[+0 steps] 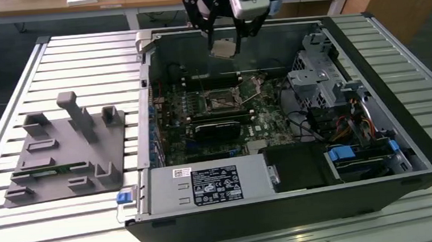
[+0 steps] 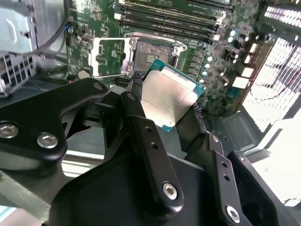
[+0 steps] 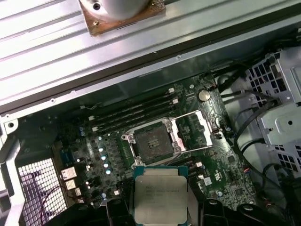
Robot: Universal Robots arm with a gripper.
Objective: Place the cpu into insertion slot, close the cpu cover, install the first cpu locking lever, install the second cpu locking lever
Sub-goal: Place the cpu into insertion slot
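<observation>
You've got the cpu (image 2: 169, 96) pinched by two opposite edges in the gripper (image 1: 223, 42), jaws mostly open across it, and it hangs above the open case (image 1: 403, 190). On the board (image 3: 218, 176) below, well apart from the chip, the slot (image 3: 153, 141) sits bare, with the cover (image 3: 195, 129) flipped open beside it. I'd judge the chip light, thin and stiff with a slick metal top. The edges are the right place to hold it, and the underside is likely delicate.
</observation>
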